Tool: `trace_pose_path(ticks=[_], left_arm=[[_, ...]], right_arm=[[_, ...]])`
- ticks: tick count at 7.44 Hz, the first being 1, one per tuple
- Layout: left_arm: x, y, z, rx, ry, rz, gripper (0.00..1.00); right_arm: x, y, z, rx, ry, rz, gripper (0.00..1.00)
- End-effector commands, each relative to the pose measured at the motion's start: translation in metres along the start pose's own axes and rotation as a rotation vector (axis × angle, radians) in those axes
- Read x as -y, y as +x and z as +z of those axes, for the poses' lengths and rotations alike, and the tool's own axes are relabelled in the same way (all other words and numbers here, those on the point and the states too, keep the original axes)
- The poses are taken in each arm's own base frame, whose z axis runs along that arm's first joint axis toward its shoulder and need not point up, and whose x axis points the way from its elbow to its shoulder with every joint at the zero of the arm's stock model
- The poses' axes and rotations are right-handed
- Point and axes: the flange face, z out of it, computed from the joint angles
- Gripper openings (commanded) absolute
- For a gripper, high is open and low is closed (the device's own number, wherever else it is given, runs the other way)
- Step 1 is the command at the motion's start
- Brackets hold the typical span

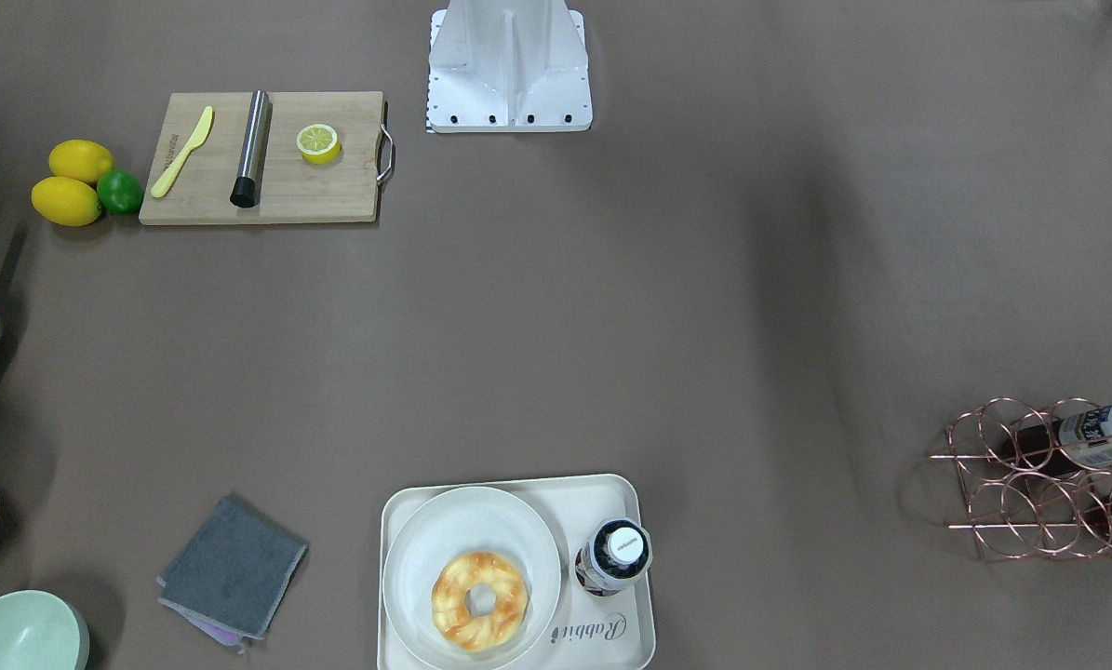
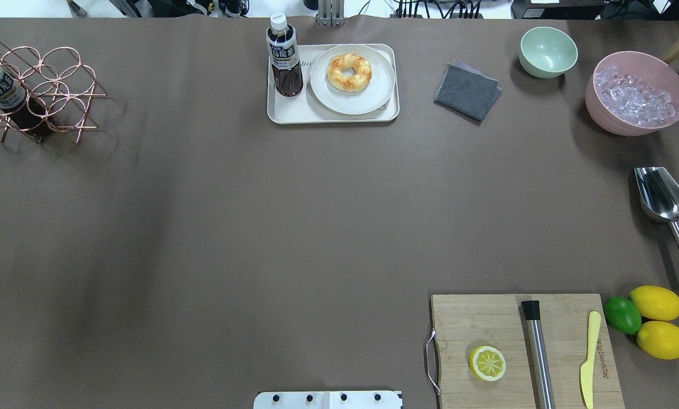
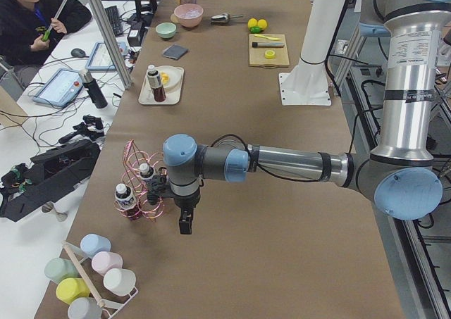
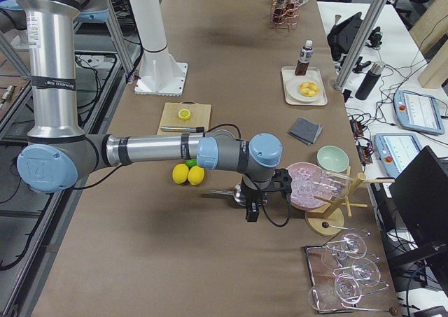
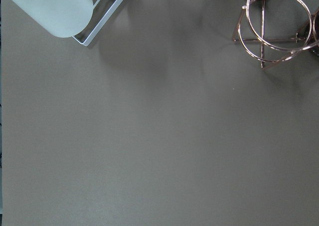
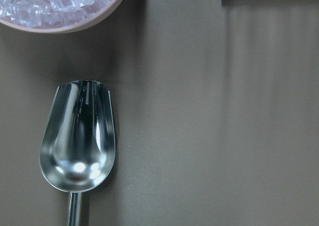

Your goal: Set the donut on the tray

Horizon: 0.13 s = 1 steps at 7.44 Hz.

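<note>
The golden-orange donut [image 1: 479, 600] lies on a round white plate [image 1: 425, 549], which stands on the cream tray [image 1: 607, 642] with "Rabbit" script at the table's far edge. It also shows in the overhead view [image 2: 349, 72]. A dark drink bottle [image 1: 613, 556] stands on the tray beside the plate. My left gripper [image 3: 185, 224] hangs over the table near the wire rack, far from the tray. My right gripper [image 4: 252, 212] hangs above the metal scoop. Both show only in the side views, so I cannot tell whether they are open or shut.
A copper wire rack [image 2: 38, 85] with bottles stands far left. A grey cloth [image 2: 467, 91], a green bowl [image 2: 548, 51], a pink bowl of ice [image 2: 634, 94] and a metal scoop [image 2: 663, 199] are on the right. A cutting board [image 2: 487, 318] carries a half lemon [image 2: 487, 363].
</note>
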Motion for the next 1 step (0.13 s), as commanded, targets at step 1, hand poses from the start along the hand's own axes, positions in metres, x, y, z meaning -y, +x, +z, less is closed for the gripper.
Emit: trace_pose_path(ticks=[1], left_arm=[[0.0002,0.0003,-0.0004,0.0,0.001,0.001,0.98]], right_arm=[[0.0006,-0.0003,-0.0005,0.0,0.001,-0.001,0.99]])
